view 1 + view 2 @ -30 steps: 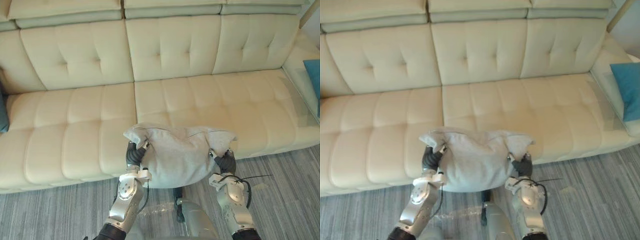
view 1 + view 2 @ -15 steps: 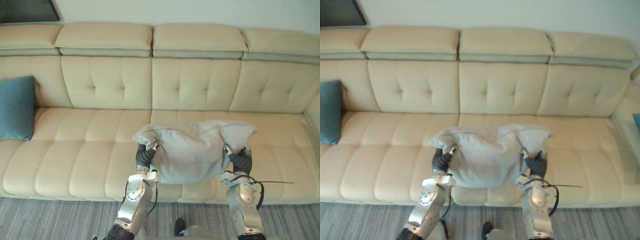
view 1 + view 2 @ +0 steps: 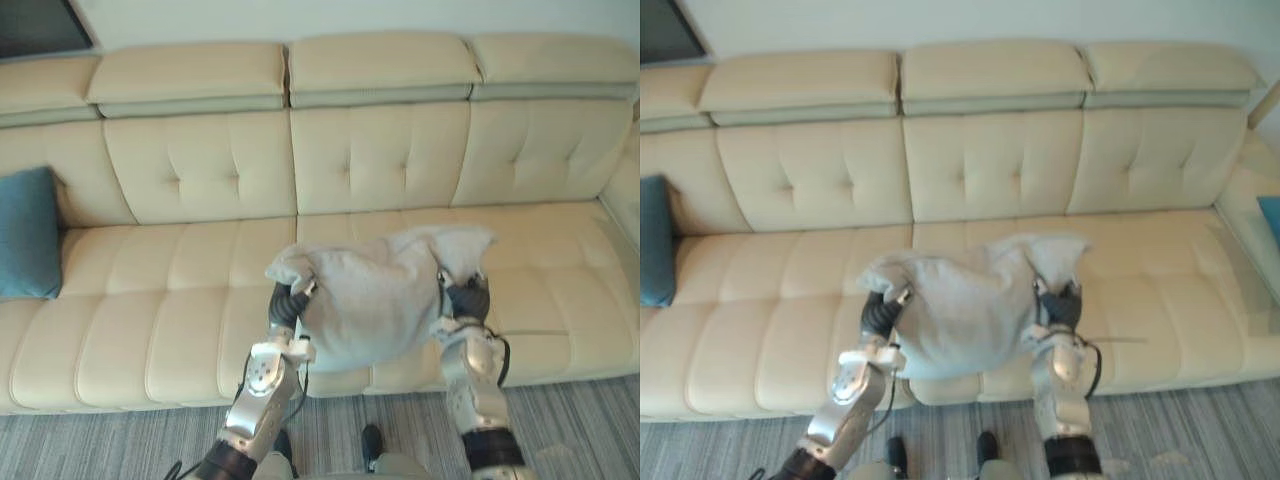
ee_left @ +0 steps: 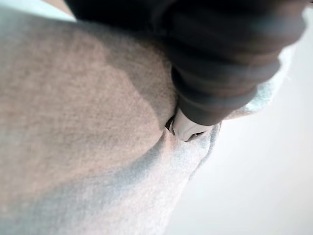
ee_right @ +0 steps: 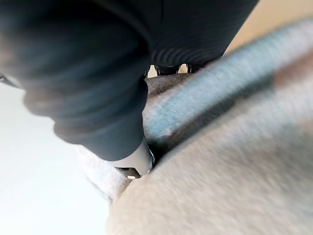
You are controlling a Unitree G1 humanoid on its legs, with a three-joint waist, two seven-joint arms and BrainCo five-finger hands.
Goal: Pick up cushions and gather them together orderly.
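fingers of left hand pressed deep into the cloth of grey cushion, curled round its 9 o'clock corner, one silver tip showing over the fold. same at the other side: fingers of right hand dug into the fabric, closed on the 3 o'clock edge beneath a floppy upturned corner. holds the cushion stretched between both hands, raised off the seat, sagging toward 6 o'clock and hanging over the front edge of cream sofa, before the seam between its middle seats. creased along the top, with both upper corners sticking out past the hands. teal cushion well apart at 9 o'clock, upright against the sofa's back at that end. grey striped carpet along 6 o'clock, below the sofa's front.
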